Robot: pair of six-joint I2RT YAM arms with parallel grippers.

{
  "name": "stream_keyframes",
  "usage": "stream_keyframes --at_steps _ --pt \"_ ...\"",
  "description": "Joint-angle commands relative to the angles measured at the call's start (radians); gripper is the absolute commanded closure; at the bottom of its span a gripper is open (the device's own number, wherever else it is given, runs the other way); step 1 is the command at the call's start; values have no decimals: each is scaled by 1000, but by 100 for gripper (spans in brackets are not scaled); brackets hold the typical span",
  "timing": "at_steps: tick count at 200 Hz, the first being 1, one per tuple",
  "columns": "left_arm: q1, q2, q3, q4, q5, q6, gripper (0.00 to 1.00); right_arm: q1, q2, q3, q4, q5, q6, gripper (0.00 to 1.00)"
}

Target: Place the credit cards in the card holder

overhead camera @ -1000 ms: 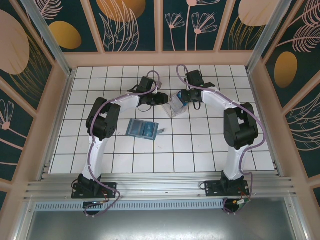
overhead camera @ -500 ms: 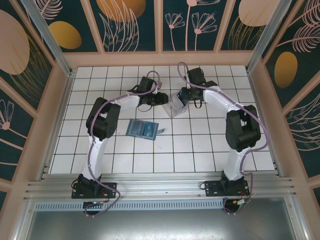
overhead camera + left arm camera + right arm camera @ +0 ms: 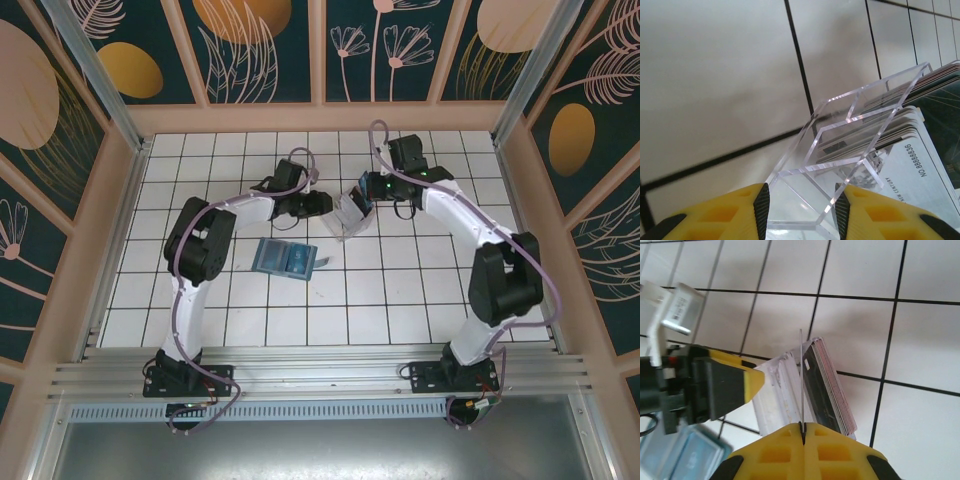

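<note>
Card holder (image 3: 285, 258) lies open on tiles beside left arm, untouched. Left gripper (image 3: 801, 210) clamps end of clear box (image 3: 840, 150), steadying it. Right gripper (image 3: 802, 432) pinches one credit card (image 3: 801, 380) edge-on beside remaining cards (image 3: 827, 385). Within last second its elbow swings outward and wrist draws back. Extraction looks underway; carry to holder follows.

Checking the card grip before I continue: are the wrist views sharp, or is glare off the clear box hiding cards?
Left wrist: the clear box edges glint, but the cards inside it read sharply, printed number included; the tiles look soft. Right wrist: the credit card in the jaws is crisp edge-on; the card holder at lower left is blurred.
</note>
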Motion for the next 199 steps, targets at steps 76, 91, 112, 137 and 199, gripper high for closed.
stream_keyframes --at_steps 76,91,112,137,199 --pt "-3 -124 -28 -137 -42 4 45 149 -192 -261 259 -139 247 96" --pt "4 -168 -11 -165 -72 17 35 198 -229 -343 400 -146 369 96" --pt "39 -231 -37 -166 -81 18 35 275 -254 -459 591 -107 539 96" --pt "97 -324 -148 -144 -108 20 37 364 -225 -585 803 -24 707 96" --pt "167 -540 -474 -115 -246 42 42 495 34 -638 1135 66 936 98"
